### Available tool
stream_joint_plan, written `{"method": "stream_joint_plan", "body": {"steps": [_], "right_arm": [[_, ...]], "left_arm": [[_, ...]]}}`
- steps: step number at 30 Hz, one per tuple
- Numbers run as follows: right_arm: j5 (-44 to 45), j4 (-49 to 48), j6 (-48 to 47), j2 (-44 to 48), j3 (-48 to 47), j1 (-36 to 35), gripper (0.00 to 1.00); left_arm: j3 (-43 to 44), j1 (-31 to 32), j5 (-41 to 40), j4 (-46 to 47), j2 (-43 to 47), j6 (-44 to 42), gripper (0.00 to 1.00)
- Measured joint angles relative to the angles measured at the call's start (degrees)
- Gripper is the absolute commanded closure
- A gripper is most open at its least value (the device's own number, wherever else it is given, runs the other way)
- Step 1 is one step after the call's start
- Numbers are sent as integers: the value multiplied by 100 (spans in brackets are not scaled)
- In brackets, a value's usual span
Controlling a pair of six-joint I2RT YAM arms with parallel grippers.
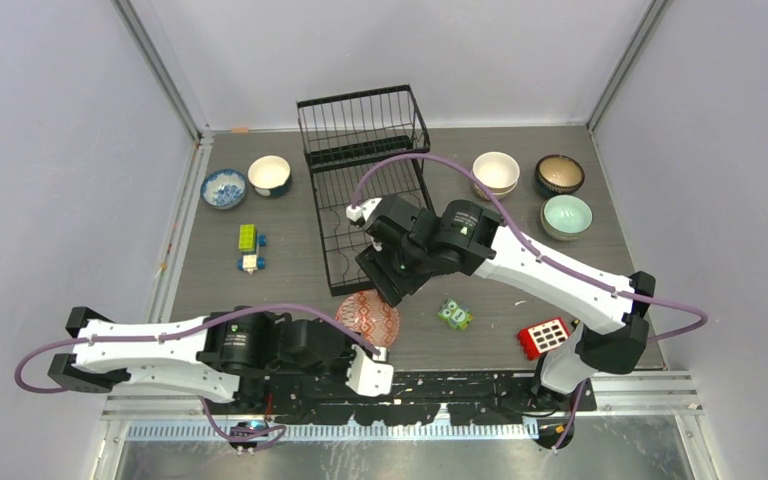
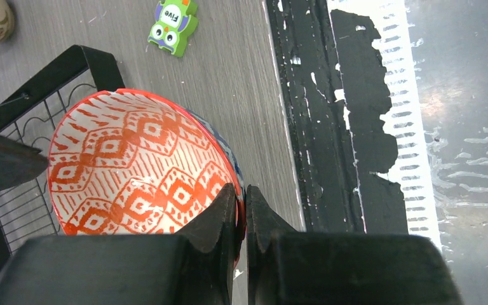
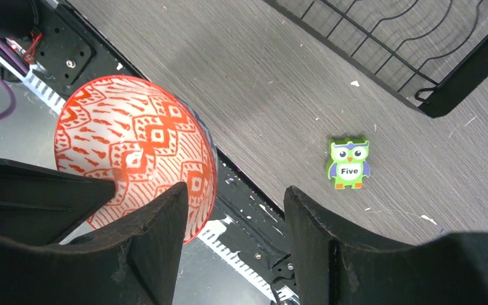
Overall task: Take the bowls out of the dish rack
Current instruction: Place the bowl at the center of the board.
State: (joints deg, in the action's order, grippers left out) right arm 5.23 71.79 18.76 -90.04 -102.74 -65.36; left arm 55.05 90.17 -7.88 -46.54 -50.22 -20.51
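Top external: dish rack [image 1: 365, 190] sits upper centre of the frame, no bowl visible in it. Red patterned bowl [image 1: 368, 318] lies outside the rack, just below its lower edge, near the bottom edge of the table [image 1: 460, 260]. Left gripper [image 1: 372, 365] is at the bowl's lower rim; right gripper [image 1: 392, 285] hangs at its upper rim. Other bowls on the table: blue-patterned bowl [image 1: 224, 188] and cream-lined bowl [image 1: 270, 175] left of the rack; cream bowl [image 1: 496, 172], dark brown bowl [image 1: 560, 174] and mint green bowl [image 1: 567, 216] to its right. Toy blocks [image 1: 250, 248] mid-left, owl block [image 1: 454, 314] and red block [image 1: 544, 337] lower right. Left wrist: left fingers [image 2: 219, 219] nearly together, pinching the red bowl's rim, one inside and one outside. Bowl fills centre-left of frame, tilted; rack corner in the upper left, owl block at top. Right wrist: right fingers [image 3: 159, 222] spread wide, nothing between them; left-hand finger overlaps the bowl's rim in frame, contact cannot be judged. Bowl at left over the table's edge strip; whether it rests on the surface, cannot tell. Rack corner upper right, owl block right of centre.
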Motion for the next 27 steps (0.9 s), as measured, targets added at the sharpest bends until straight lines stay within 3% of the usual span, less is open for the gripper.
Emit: {"method": "stream_joint_plan", "body": {"steps": [27], "right_arm": [[-378,-798,452,-186,990,-96,55]], "left_arm": [[0,0,2,-92,90,234,100]]}}
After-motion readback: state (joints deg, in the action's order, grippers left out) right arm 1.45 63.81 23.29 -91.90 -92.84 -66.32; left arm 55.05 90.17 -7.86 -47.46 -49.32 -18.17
